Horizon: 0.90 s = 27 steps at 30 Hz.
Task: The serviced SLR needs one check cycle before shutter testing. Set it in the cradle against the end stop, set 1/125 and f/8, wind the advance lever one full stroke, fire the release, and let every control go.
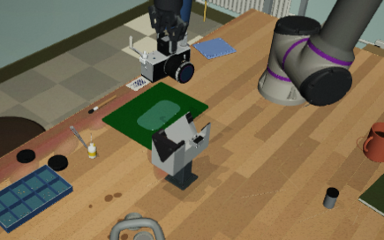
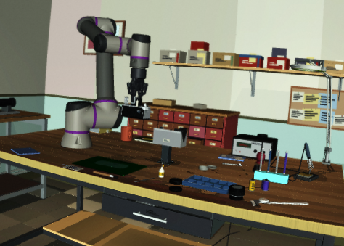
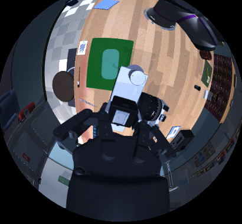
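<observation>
The SLR camera (image 1: 167, 65) hangs in the air over the far edge of the green mat (image 1: 155, 114), and I hold it from above by its top housing in my closed gripper (image 1: 170, 39). Its silver body is level and its black lens (image 1: 184, 72) points toward the bench's middle. The advance lever sticks up at the body's left end. From the wrist camera I see the camera's top plate (image 3: 127, 85) and a round dial (image 3: 138, 78) beyond my fingers (image 3: 123, 120). The grey cradle (image 1: 178, 148) stands empty on a dark post in front of the mat, well below and short of the camera.
A blue parts tray (image 1: 25, 196) lies at the bench's front left, with two black caps (image 1: 57, 163) and a small bottle (image 1: 92, 151) near it. The arm's base (image 1: 287, 84) stands behind the mat. An orange mug (image 1: 380, 141) and a small grey cup (image 1: 330, 197) sit on the right.
</observation>
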Motion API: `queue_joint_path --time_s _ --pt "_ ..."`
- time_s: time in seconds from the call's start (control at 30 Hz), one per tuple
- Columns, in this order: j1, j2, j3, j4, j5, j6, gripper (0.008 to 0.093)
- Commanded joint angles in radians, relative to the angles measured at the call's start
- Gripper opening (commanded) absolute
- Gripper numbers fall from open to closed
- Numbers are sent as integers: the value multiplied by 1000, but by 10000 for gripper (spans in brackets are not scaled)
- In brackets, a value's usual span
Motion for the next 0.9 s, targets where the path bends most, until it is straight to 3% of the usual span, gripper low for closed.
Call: queue_joint_path --time_s 0.0,0.87 --pt "9 1 -5 -2 0 5 80" --pt "246 89 -69 -26 0 149 80"
